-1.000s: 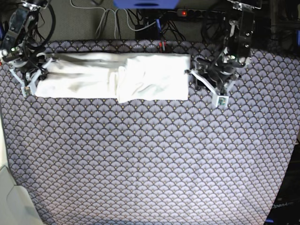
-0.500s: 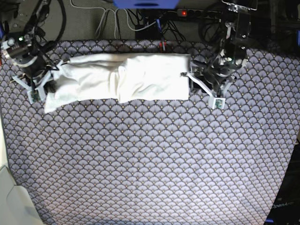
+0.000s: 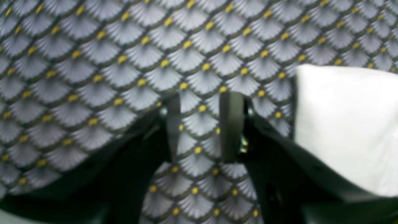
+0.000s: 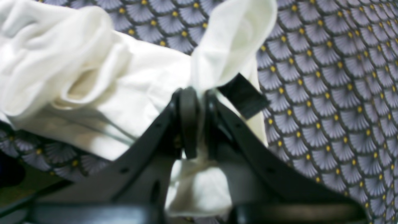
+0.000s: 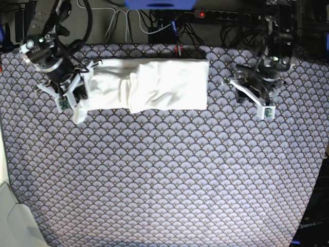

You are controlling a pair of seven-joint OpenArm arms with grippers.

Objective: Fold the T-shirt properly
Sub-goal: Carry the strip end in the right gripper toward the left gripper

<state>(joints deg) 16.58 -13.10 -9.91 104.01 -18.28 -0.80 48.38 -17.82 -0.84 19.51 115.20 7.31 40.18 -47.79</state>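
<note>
The white T-shirt [image 5: 154, 85] lies as a long folded band across the back of the table. Its left end is bunched and lifted, and my right gripper [image 5: 77, 95] is shut on it. Seen from the right wrist, the right gripper [image 4: 199, 102] pinches a fold of the T-shirt [image 4: 140, 77], with a small black tag [image 4: 242, 96] just beside the fingers. My left gripper [image 5: 232, 82] hovers to the right of the shirt, apart from it. From the left wrist, the left gripper [image 3: 202, 124] is open over bare tablecloth, with a T-shirt [image 3: 345, 124] corner off to its right.
A grey-purple fan-patterned cloth [image 5: 164, 175] covers the table. Cables and a power strip [image 5: 216, 14] run behind the back edge. A pale object [image 5: 7, 216] sits at the front left corner.
My right gripper has carried the shirt's left end inward to the right, shortening the band. My left gripper has backed away to the right, off the shirt's right edge.
</note>
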